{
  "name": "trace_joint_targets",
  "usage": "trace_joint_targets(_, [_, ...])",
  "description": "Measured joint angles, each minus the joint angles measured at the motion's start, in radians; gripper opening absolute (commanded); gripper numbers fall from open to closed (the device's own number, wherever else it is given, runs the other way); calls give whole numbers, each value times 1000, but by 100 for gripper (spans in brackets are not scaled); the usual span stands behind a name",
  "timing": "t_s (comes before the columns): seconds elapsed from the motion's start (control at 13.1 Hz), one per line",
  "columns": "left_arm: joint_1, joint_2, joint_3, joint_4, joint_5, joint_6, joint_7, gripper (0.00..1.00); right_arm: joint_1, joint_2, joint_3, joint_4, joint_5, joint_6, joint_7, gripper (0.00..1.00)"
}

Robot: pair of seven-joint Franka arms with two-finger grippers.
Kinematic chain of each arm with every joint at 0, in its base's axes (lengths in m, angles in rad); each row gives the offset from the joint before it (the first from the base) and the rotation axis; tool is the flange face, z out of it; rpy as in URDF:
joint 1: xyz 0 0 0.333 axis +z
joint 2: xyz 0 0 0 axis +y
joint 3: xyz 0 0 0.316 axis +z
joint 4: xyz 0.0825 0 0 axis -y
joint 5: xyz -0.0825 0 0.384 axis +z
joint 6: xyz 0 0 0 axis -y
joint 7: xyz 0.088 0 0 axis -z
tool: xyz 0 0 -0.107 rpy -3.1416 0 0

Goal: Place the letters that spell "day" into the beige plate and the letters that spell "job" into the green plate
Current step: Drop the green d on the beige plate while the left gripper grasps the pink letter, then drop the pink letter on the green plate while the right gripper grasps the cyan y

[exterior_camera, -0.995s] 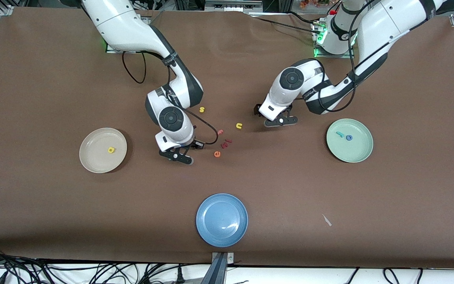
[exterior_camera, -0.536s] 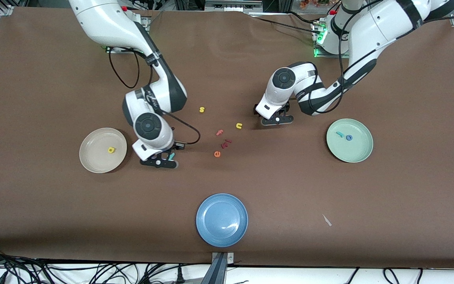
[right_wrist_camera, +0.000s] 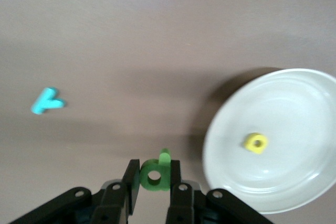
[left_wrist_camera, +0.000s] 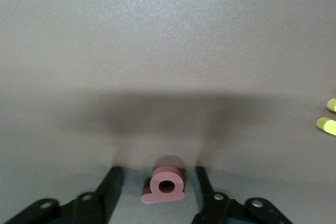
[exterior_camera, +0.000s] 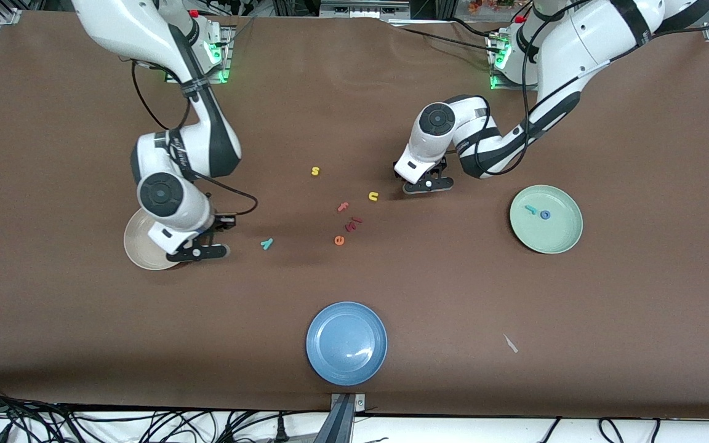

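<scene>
green letter (right_wrist_camera: 155,174) clamped in right gripper (right_wrist_camera: 153,182), easing over beige plate (right_wrist_camera: 294,192) before releasing; left gripper (left_wrist_camera: 157,192) straddling pinkish-red "b" (left_wrist_camera: 166,185), fingers apart.

Even, bright overhead light covers the brown cloth-covered surface (exterior_camera: 84,344), with soft, short shadows under both arms. A white glare patch sits on the glossy round blue plate (exterior_camera: 346,343). Both wrist views are softer, with a broad blurred shadow band and slightly hazy, washed-out colours.

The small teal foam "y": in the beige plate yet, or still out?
Out. The teal foam "y" lies on the brown table, beside the round cream-beige plate.
</scene>
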Motion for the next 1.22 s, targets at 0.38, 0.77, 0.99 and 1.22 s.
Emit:
trace_joint_targets(0.38, [-9, -1, -4, 7, 0, 3, -32, 26, -13, -60, -108, -192, 0, 182, -263, 40])
trace_joint_targets(0.77, [-10, -1, -3, 8, 0, 3, -33, 20, -17, -59, -101, -203, 47, 196, -271, 100])
trace_joint_targets(0.99, [-10, -1, -3, 8, 0, 3, -33, 20, 10, -55, -64, -175, 98, 196, -129, 100])
trace_joint_targets(1.22, [-7, -1, 3, 19, 0, -3, -33, 20, 37, -28, 22, -118, 101, 197, 144, 100])
